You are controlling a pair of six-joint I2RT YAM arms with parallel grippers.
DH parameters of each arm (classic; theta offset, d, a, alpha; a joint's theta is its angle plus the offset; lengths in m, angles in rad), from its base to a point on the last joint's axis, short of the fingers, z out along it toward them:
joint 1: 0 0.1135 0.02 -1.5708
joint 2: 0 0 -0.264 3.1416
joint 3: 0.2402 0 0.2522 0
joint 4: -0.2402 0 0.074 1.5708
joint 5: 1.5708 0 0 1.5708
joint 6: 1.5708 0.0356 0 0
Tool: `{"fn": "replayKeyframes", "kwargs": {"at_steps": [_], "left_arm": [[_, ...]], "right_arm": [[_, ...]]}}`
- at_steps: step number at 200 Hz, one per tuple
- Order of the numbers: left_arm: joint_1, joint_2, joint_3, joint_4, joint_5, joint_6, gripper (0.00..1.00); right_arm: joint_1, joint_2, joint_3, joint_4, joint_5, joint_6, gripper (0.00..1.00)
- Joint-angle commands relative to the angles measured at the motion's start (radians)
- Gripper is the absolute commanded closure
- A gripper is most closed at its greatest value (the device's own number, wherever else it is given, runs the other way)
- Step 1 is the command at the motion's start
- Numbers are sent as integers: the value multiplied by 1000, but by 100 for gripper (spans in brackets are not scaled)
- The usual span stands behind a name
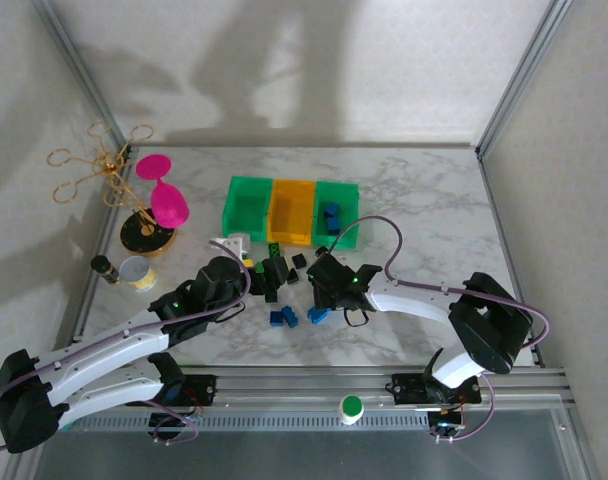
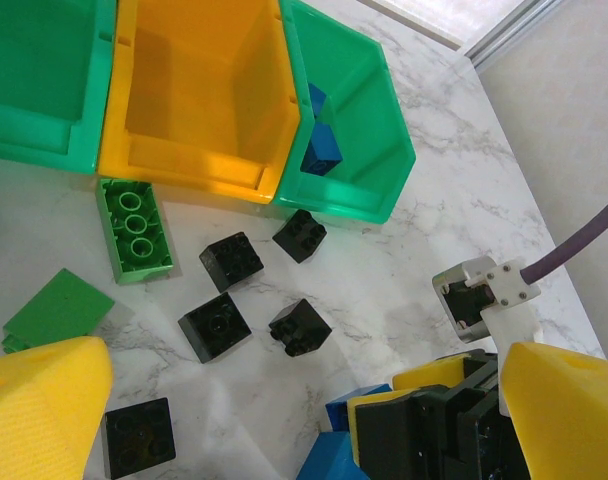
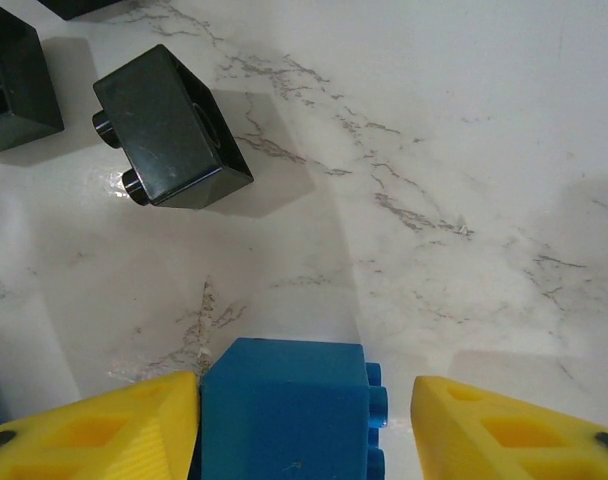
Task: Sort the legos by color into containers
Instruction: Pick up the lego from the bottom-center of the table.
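The three containers stand in a row: a left green bin (image 1: 246,205), an orange-yellow bin (image 1: 292,210) and a right green bin (image 1: 340,208) holding blue legos (image 2: 321,150). Black legos (image 2: 215,326) and a green lego (image 2: 136,228) lie scattered in front of them. My right gripper (image 3: 304,425) is open around a blue lego (image 3: 284,410). Its left finger (image 3: 104,435) touches the brick; its right finger (image 3: 514,430) stands apart from it. A black lego (image 3: 172,125) lies on its side ahead. My left gripper (image 2: 304,390) hovers wide open over the black legos, holding nothing.
A gold stand with pink cups (image 1: 156,200) and a small jar (image 1: 136,272) are at the left. My left arm's white camera mount is near the bins. Another blue lego (image 1: 282,318) lies toward the front. A green round button (image 1: 352,405) sits on the front rail.
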Motion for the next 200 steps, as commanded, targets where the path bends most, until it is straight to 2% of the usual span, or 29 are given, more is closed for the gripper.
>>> {"fn": "replayKeyframes", "kwargs": {"at_steps": [1,37,67,103,141,200], "left_arm": [[-10,-8,-5,-20,-20,-9,1],[-10,-4,-2,-19,-23,-11,0],[-10,6,5,-16,-20,-11,1],[-10,13,13,-19,-21,-8,1],[-10,16,19,-11,-23,-9,1],[-9,27,71,3,-36,21,0]], "right_arm": [[11,10,6,-7,25,10,44],[10,6,-7,-4,31,8,47],[10,18,-2,-5,41,5,45],[10,16,-3,0,44,5,52],[9,-15,3,-16,62,6,55],[-25,-87,100,-83,136,-56,54]]}}
